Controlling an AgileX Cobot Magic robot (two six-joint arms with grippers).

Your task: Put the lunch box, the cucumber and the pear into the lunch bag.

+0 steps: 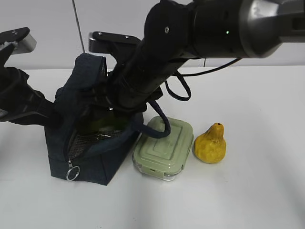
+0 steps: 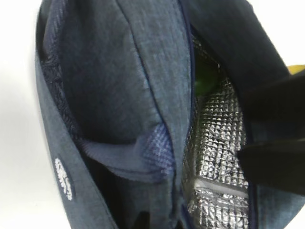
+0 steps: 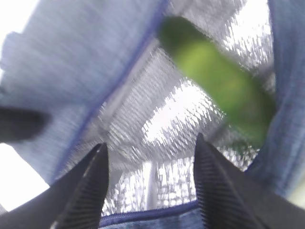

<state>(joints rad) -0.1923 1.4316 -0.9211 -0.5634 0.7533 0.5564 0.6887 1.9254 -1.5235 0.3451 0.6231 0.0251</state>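
Lunch bag: dark navy fabric with a heathered weave, a silver ring pull at the zipper, a small white woven label on one side. Its lining is silver foil in a quilted diamond pattern, edged with darker blue piping. Cucumber inside: green, brighter mid-body, darker toward the ends. Lunch box: pale sage-green ribbed lid over clear glass. Pear: yellow with orange-brown blotches. My right gripper: black fingers with fine ribbing. Table: plain white.
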